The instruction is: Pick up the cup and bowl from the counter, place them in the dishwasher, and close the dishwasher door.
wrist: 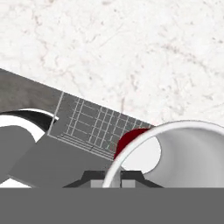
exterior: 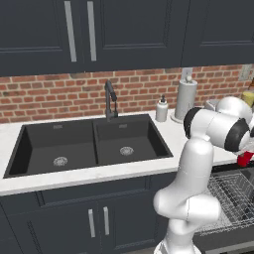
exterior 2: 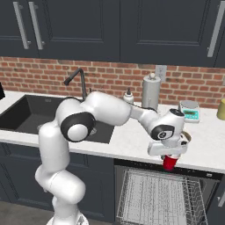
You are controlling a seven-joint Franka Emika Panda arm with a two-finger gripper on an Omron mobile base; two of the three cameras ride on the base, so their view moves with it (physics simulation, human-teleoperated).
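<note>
The white arm reaches to the right over the front edge of the white, faintly marbled stone bench [exterior 2: 132, 147], and its gripper [exterior 2: 169, 154] points down. The jaws are closed almost fully on the rim of the small red tapered cup [exterior 2: 169, 162], which hangs upright below the hand, clear of the bench and above the pulled-out grey wire rack [exterior 2: 158, 197] of the dishwasher [exterior 2: 206, 178]. In the left base view the red cup [exterior: 245, 158] peeks out beside the arm's dark-banded joint, just above the rack [exterior: 233, 196]. In the hand view the cup's whitish rim and pale inside [wrist: 183, 153] sit close to the lens, with a patch of its red wall beside it, and the wire rack [wrist: 94, 124] lies beyond, next to the marbled bench surface [wrist: 131, 52].

The black double sink [exterior: 89, 144] is set into the bench to the left, with a dark tap [exterior: 110, 101] behind it. A small white soap dispenser [exterior: 161, 109] and a tall grey cylinder on a stand [exterior: 185, 99] stand against the red brick wall [exterior: 49, 96]. Further right on the bench sits a small kitchen scale with a green display [exterior 2: 190, 110]. Just behind the wrist an olive-brown rim, likely the bowl [exterior 2: 186, 137], rests on the bench, mostly hidden. Dark cabinets with silver handles [exterior: 79, 30] hang above.
</note>
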